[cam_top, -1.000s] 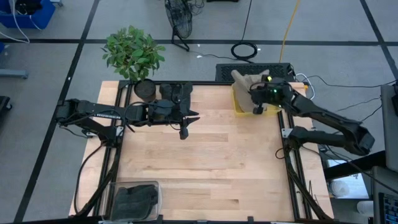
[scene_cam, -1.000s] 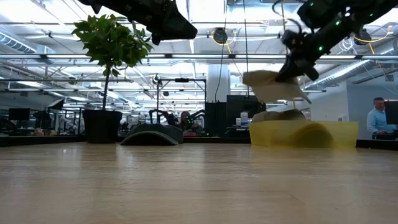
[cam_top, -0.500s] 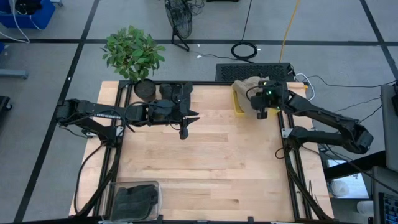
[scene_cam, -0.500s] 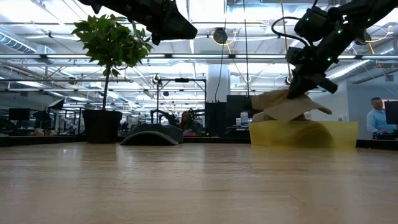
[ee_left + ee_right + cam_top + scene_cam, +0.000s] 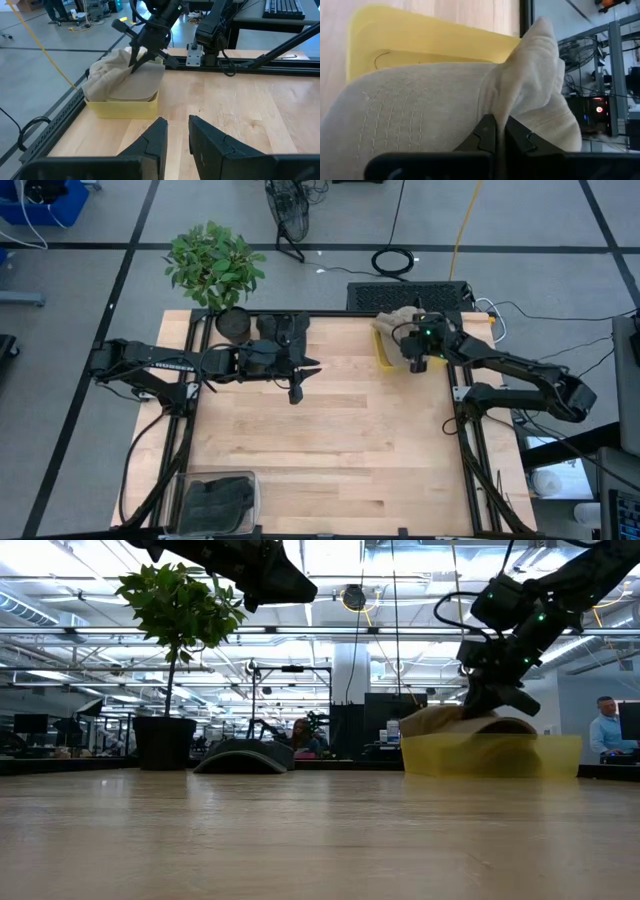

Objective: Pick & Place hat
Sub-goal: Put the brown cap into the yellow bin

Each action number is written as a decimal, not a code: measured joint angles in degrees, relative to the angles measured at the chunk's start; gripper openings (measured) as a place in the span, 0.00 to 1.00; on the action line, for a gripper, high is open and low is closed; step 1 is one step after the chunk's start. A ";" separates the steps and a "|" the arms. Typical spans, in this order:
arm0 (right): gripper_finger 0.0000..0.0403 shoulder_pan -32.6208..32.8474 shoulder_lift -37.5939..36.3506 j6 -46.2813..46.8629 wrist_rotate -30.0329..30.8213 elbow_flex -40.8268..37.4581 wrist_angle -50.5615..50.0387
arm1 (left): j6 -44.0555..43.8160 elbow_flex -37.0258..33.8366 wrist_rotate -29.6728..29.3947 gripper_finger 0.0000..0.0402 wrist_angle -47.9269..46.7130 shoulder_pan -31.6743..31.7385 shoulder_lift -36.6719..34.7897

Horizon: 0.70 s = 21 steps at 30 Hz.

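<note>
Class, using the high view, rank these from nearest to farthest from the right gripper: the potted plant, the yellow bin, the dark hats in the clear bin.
1. Yellow bin: directly below the right gripper, back right corner.
2. Potted plant: back left edge.
3. Dark hats in the clear bin: front left corner.

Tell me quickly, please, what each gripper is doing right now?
Left gripper: slightly open, holding nothing, raised above the table.
Right gripper: shut on the beige hat, lowered into the yellow bin.

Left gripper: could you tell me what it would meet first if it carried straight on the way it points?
Probably the yellow plastic bin holding the beige cloth hat; bare wooden table lies before it.
</note>
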 joint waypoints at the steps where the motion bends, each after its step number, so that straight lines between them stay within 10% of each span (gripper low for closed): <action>1: 0.01 0.00 0.02 0.49 0.00 -0.06 0.61 | 0.00 0.00 -0.01 0.21 0.00 -0.01 0.02; 21: 0.14 1.79 -3.38 2.74 6.36 -0.17 3.36 | -0.15 0.00 0.00 0.21 -0.73 0.00 0.02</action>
